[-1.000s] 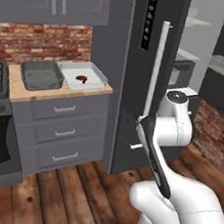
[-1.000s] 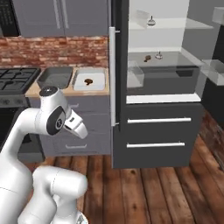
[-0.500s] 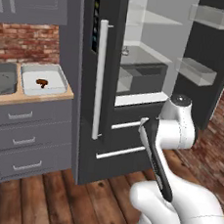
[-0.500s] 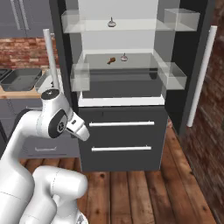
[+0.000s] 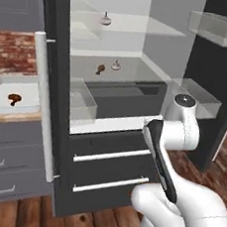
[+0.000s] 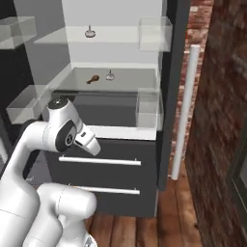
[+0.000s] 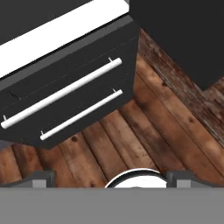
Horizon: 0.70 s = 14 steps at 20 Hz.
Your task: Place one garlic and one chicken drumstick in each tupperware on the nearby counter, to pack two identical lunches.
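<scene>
Inside the open fridge, one garlic (image 5: 105,19) (image 6: 89,33) sits on the upper glass shelf. A second garlic (image 5: 116,65) (image 6: 110,75) lies on the middle shelf, with a brown chicken drumstick (image 5: 100,69) (image 6: 92,78) just to its left. At far left a pale tupperware (image 5: 16,110) rests on the tan counter (image 5: 7,120) and holds another drumstick (image 5: 13,99). My gripper (image 7: 111,178) is open and empty, held low on the folded arm. It points down at the fridge drawers and floor, well below and apart from the shelves.
Clear bins (image 5: 82,102) (image 5: 197,97) (image 6: 149,108) hang at the shelf sides and doors. Two dark fridge drawers with white bar handles (image 7: 61,94) lie below the shelves. The fridge doors stand open with long white handles (image 5: 44,102) (image 6: 185,106). Wooden floor (image 7: 144,131) spreads in front.
The whole view has swung right, from the counter and trays to the open fridge, so the base has moved. The arm keeps its folded pose and the gripper stays open.
</scene>
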Motion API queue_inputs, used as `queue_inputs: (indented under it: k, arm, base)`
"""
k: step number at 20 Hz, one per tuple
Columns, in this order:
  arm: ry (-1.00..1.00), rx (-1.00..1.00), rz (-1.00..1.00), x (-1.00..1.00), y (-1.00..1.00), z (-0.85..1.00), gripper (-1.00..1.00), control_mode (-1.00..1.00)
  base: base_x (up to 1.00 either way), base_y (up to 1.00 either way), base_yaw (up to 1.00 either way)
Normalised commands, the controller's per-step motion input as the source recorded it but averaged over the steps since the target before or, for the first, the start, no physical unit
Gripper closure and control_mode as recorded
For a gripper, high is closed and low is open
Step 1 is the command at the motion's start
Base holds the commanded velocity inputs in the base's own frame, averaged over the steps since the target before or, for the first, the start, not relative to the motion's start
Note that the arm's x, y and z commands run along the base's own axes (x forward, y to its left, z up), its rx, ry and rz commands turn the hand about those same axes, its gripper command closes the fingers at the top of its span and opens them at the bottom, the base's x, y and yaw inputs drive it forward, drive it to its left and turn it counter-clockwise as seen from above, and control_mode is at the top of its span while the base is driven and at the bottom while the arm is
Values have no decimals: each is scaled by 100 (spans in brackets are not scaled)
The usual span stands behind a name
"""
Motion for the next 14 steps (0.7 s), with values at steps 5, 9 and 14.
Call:
queue_inputs:
  k: [5,9,14]
  arm:
    - [0,0,0,0,0,0,-100,100]
    - [0,0,0,0,0,0,-100,100]
    - [0,0,0,0,0,0,-100,100]
  base:
    - [100,-26,37]
    - [100,-18,28]
    - [100,-29,7]
